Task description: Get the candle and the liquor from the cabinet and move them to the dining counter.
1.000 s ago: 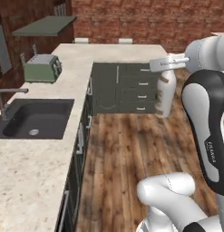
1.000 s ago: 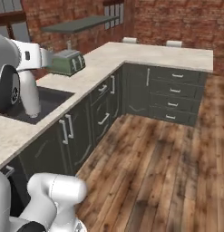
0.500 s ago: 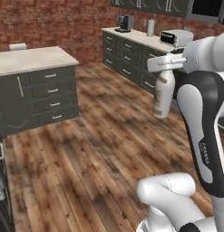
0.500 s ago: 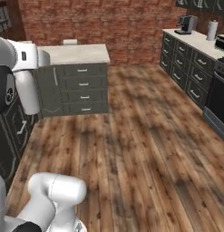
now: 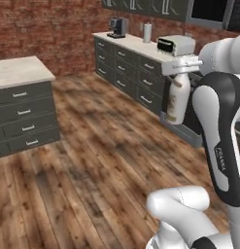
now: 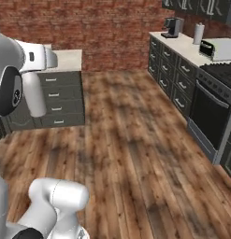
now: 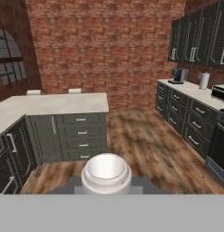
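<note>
The liquor (image 5: 179, 99) hangs upright, neck clamped in the pincer (image 5: 180, 65).

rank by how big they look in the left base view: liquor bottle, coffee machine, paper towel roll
1. liquor bottle, held in the jaws close to the camera, so nearness inflates it
2. coffee machine
3. paper towel roll, narrower than the coffee machine, though about as tall

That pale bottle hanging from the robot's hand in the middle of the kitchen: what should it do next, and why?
Probably keep driving with the grip closed until the dining counter is close ahead. The gripper holds the liquor by its neck, hanging upright over the wooden floor, with no surface under it. Letting go here would drop it. Which of the counters in sight is the dining counter cannot be told.
</note>
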{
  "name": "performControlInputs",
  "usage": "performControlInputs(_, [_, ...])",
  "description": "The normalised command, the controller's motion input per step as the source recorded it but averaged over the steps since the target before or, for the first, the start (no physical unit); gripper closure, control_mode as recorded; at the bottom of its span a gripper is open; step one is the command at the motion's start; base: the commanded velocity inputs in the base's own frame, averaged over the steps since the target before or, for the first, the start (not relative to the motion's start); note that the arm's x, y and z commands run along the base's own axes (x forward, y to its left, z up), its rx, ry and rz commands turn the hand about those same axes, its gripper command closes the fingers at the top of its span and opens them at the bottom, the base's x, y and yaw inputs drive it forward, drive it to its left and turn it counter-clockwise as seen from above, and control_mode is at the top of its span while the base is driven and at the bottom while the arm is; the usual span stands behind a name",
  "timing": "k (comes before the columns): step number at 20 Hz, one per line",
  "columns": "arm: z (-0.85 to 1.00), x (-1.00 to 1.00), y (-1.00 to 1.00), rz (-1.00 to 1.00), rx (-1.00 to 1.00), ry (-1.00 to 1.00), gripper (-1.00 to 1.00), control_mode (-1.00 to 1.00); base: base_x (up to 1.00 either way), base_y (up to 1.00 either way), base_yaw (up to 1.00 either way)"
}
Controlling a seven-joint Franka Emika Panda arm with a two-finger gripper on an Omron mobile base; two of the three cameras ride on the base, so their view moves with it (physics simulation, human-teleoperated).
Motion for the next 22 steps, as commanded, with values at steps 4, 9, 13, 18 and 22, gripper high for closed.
performControlInputs(4, [0.0,0.0,0.0,0.0,0.0,0.0,1.0,1.0,1.0,-0.81,0.21])
performControlInputs(9, [0.0,0.0,0.0,0.0,0.0,0.0,1.0,1.0,1.0,-0.88,0.28])
performControlInputs(13, [0.0,0.0,0.0,0.0,0.0,0.0,1.0,1.0,1.0,-0.7,0.31])
performControlInputs(18, [0.0,0.0,0.0,0.0,0.0,0.0,1.0,1.0,1.0,-0.36,0.25])
performControlInputs(22, [0.0,0.0,0.0,0.0,0.0,0.0,1.0,1.0,1.0,-0.01,0.15])
